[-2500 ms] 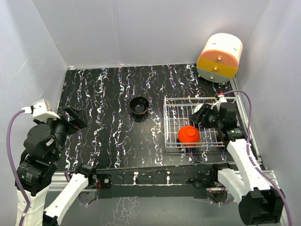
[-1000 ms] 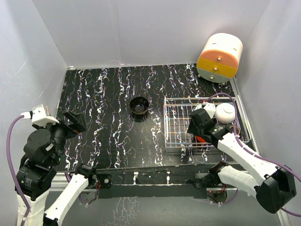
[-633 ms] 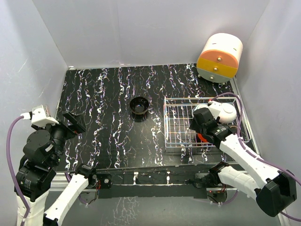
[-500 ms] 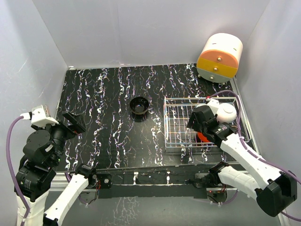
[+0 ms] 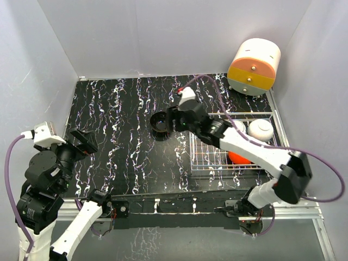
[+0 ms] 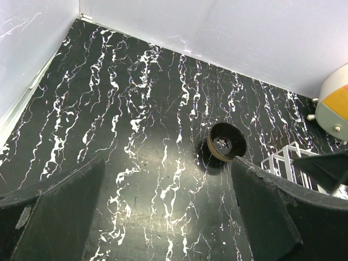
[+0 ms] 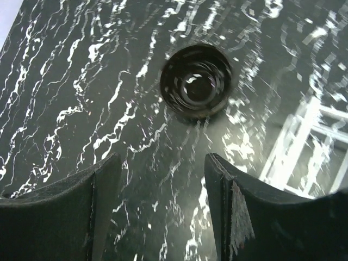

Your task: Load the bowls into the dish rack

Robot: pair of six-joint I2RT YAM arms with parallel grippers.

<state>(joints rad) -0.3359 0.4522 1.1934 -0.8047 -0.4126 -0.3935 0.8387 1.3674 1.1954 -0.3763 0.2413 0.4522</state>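
Since the earlier look the right arm is swinging out of the dish rack [image 5: 209, 149] and stretching left and far across the table [image 5: 114, 114]. It is leaving a white bowl [image 5: 260, 129] sitting in the rack's far right corner. The left arm is barely shifting.

The right gripper [image 7: 161, 159] is hanging just right of the black bowl [image 5: 161, 122]. Its fingers are standing moderately apart with nothing between them. From its wrist view the bowl is lying ahead of the fingertips, not yet between them. The left gripper [image 6: 167, 163] is idling at the near left, spread wide and carrying nothing.

Progress, as I'm judging it:
- Two white bowls and the red-orange bowl [image 5: 238, 158] are sitting in the rack, with the red one near and partly hidden by the arm.
- The black bowl is waiting out on the table, left of the rack and well apart from it.
- I'm seeing only these four bowls and can't tell about any others. At least this one is left to load.

Materials:
- The black bowl is glossy, round and upright, and it is throwing highlights inside.
- The rack is thin silver wire in an open grid, shallow and rectangular.
- The table is dark with white marble-like streaks.
- The round cream-and-orange cabinet [image 5: 254, 66] is standing in the far right corner and isn't involved.
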